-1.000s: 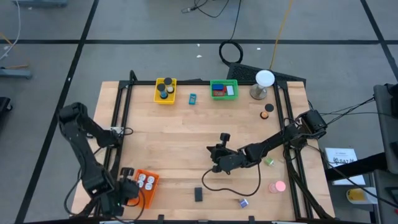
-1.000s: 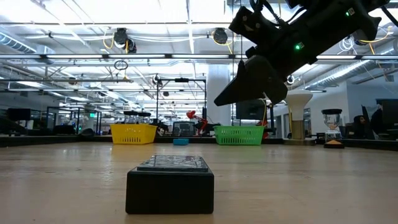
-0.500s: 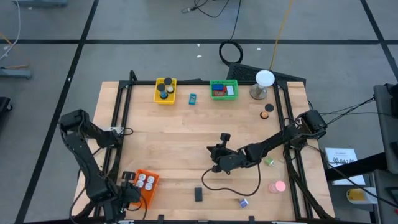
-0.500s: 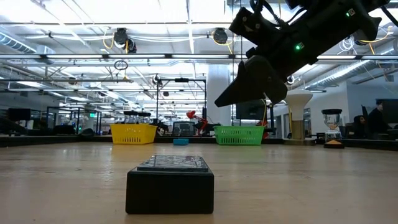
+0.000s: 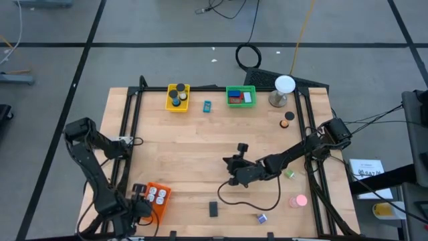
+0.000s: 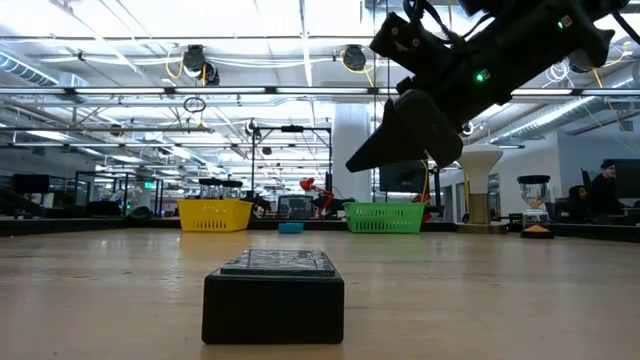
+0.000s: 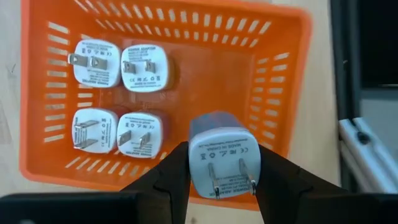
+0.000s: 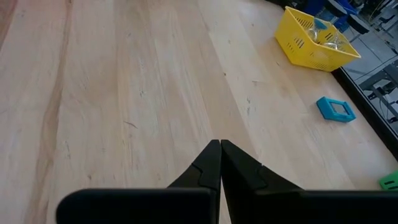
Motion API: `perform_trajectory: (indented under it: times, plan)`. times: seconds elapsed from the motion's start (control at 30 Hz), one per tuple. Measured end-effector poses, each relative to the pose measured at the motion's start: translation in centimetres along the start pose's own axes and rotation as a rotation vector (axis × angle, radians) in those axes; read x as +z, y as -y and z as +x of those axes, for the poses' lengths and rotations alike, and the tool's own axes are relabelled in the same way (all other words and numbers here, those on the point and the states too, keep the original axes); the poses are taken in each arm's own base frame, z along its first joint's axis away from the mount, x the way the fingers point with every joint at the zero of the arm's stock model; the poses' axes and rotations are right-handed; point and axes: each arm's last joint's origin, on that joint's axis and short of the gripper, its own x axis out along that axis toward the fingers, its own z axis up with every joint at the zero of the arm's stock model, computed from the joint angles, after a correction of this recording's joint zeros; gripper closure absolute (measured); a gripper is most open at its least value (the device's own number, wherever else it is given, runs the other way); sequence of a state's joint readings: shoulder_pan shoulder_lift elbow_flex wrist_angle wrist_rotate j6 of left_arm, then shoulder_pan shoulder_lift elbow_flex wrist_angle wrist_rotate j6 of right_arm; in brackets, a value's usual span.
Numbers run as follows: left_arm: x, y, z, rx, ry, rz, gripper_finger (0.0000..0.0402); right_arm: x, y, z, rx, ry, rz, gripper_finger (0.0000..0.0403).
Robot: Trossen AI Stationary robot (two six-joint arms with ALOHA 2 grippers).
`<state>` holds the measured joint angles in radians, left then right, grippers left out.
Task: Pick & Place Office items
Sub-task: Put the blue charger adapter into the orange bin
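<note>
My left gripper (image 7: pixel 222 180) is at the table's near left corner, over the orange slatted basket (image 7: pixel 273 74), shut on a white plug adapter (image 7: pixel 222 158). Several more white adapters (image 7: pixel 118 65) lie on the basket's floor. In the high view this gripper (image 5: pixel 137 204) stands at the basket's (image 5: pixel 160 186) near left side. My right gripper (image 5: pixel 231 175) hovers shut above the middle of the table, holding nothing; its fingertips (image 8: pixel 219 144) meet over bare wood. A black block (image 6: pixel 273 297) rests flat on the table near the front edge. My left gripper pinches the white adapter by two opposite side faces (image 7: pixel 195 167), one finger (image 7: pixel 168 180) on each side. The fingers come from above, pointing down. The adapter's pronged face (image 7: pixel 230 177) is turned up toward the wrist. It hangs clear above the basket.
A yellow basket (image 5: pixel 178 97) and a green basket (image 5: pixel 241 96) stand at the far edge, with a cyan piece (image 5: pixel 206 106) between them. A white ball on a stand (image 5: pixel 284 87) is far right. A green clip (image 5: pixel 289 174), pink piece (image 5: pixel 299 200) and purple clip (image 5: pixel 262 218) lie right.
My left gripper has sunk toward the orange basket with the white adapter still between its fingers, most of the drop coming in the first half of the second.
</note>
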<state>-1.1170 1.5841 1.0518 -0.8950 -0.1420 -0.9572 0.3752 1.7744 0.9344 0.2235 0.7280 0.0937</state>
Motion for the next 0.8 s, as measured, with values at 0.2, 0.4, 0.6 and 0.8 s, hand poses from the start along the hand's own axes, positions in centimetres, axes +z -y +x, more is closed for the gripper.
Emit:
perform_trajectory:
  times: [0.2,0.4,0.6,0.8]
  plan:
    - [0.2,-0.8,1.0,0.012,-0.007,0.031,0.0259,-1.6,0.2,0.0,0.004,0.040,0.035,0.0399]
    - [0.8,-1.3,1.1,-0.003,-0.030,0.069,0.0259,-2.4,0.3,-0.1,0.008,0.084,0.068,0.0399]
    - [1.0,-1.4,1.1,-0.010,-0.039,0.127,0.0259,-2.4,0.3,-0.1,0.008,0.090,0.049,0.0399]
    - [0.4,-1.8,1.8,-0.025,-0.090,0.154,0.0259,-2.4,0.3,-0.1,0.008,0.090,0.047,0.0399]
